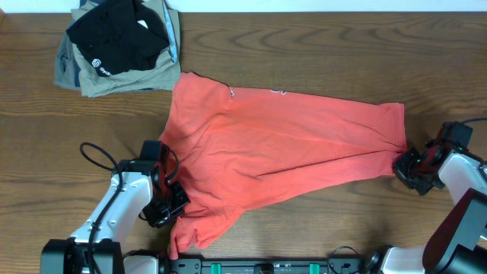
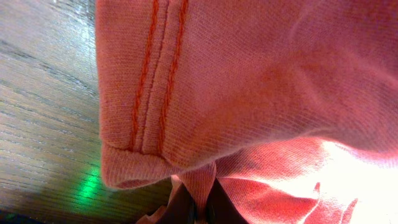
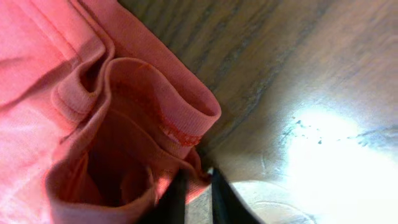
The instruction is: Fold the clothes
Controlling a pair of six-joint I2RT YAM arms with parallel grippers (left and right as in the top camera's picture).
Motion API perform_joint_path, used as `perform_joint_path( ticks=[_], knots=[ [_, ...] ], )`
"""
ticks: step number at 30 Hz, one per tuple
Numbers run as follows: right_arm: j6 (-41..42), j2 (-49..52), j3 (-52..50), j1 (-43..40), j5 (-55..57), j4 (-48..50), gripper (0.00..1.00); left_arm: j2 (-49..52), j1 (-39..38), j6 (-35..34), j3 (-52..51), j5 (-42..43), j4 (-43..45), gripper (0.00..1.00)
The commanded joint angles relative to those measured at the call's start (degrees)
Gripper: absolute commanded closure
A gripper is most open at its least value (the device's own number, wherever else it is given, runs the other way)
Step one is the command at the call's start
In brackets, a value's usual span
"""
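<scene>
Brown wood-grain surface (image 1: pixel 304 46) carries the red-orange T-shirt (image 1: pixel 281 141), which lies crumpled between the two hands.

Left hand (image 1: pixel 169 204): clenched, pinching a thin fold of T-shirt fabric between its fingers (image 2: pixel 219 210). A double-stitched hem lies just ahead of the fingertips.

Right hand (image 1: pixel 405 166): fingers (image 3: pixel 227 205) nearly together, gripping the T-shirt's bunched hem corner, with bare surface beside it.

The printed lettering is mostly hidden; only a small white trace shows. Far beyond the left hand, a black garment (image 1: pixel 114 38) lies on a khaki-grey garment (image 1: pixel 129 76), both cut off by the frame edge.
</scene>
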Motion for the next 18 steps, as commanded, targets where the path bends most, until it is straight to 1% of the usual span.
perform_joint_path(
  ticks=[1,8,14,18],
  knots=[
    [0.2,0.5,-0.4,0.5,1.1,-0.5,0.98,0.3,-0.1,0.2,-0.4,-0.7,-0.2,0.94],
    [0.6,-0.3,2.0,0.5,1.2,-4.4,0.99,0.3,-0.1,0.2,-0.4,-0.7,-0.2,0.93],
    [0.6,-1.9,2.3,0.5,1.2,-5.0,0.99,0.3,-0.1,0.2,-0.4,-0.7,-0.2,0.94],
    [0.6,-4.2,2.9,0.2,1.3,-7.4,0.99,0.3,-0.1,0.4,-0.4,-0.7,-0.2,0.94]
  ],
)
